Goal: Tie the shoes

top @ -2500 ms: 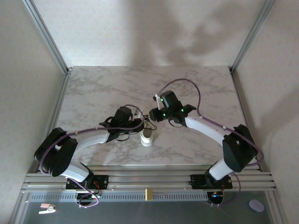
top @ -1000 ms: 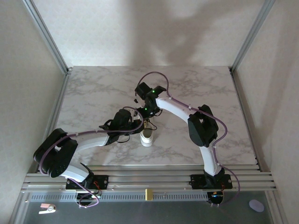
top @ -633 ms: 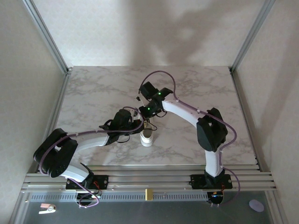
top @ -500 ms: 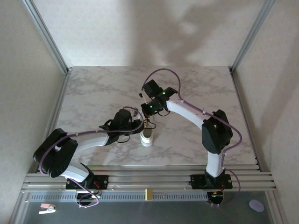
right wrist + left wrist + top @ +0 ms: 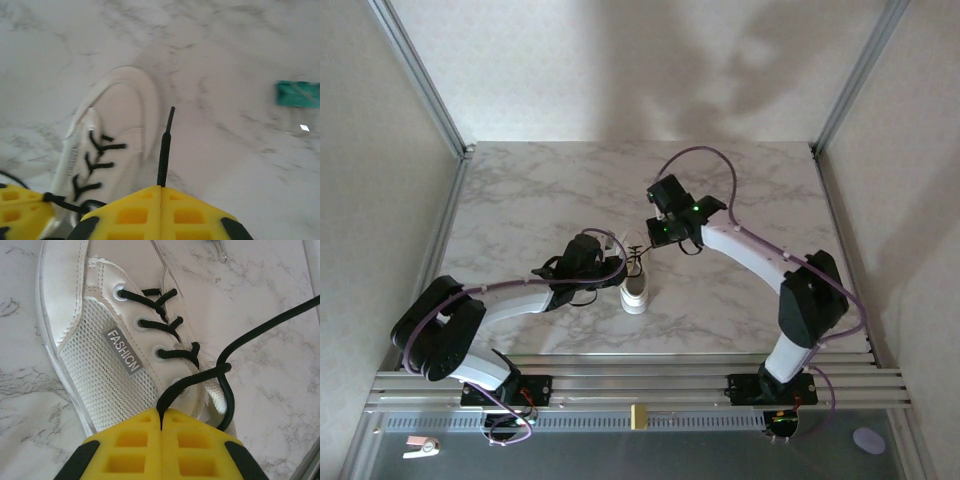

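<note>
From above, the right gripper (image 5: 655, 233) has swung back from the far left side of the shoe (image 5: 635, 291) to its far right. The left gripper (image 5: 613, 264) has stayed just left of the shoe. The shoe itself sits where it was, on the near middle of the table (image 5: 520, 200).

Through the left wrist camera, the left gripper (image 5: 161, 415) has its yellow fingers pressed together, pinching a black lace (image 5: 195, 376) just above the shoe (image 5: 100, 340). A second strand (image 5: 280, 320) hooks round the first and runs off tight, presumably to the other arm.

Through the right wrist camera, the right gripper (image 5: 161, 189) is likewise pinched on a lace end (image 5: 164, 150), whose tip pokes out stiffly. The shoe (image 5: 120, 115) lies below to the left, and a green thing (image 5: 298, 94) lies well off to the right.

I'd say that swing carried one lace over the other. The first crossing seems made, but no knot or bow is drawn down yet.
</note>
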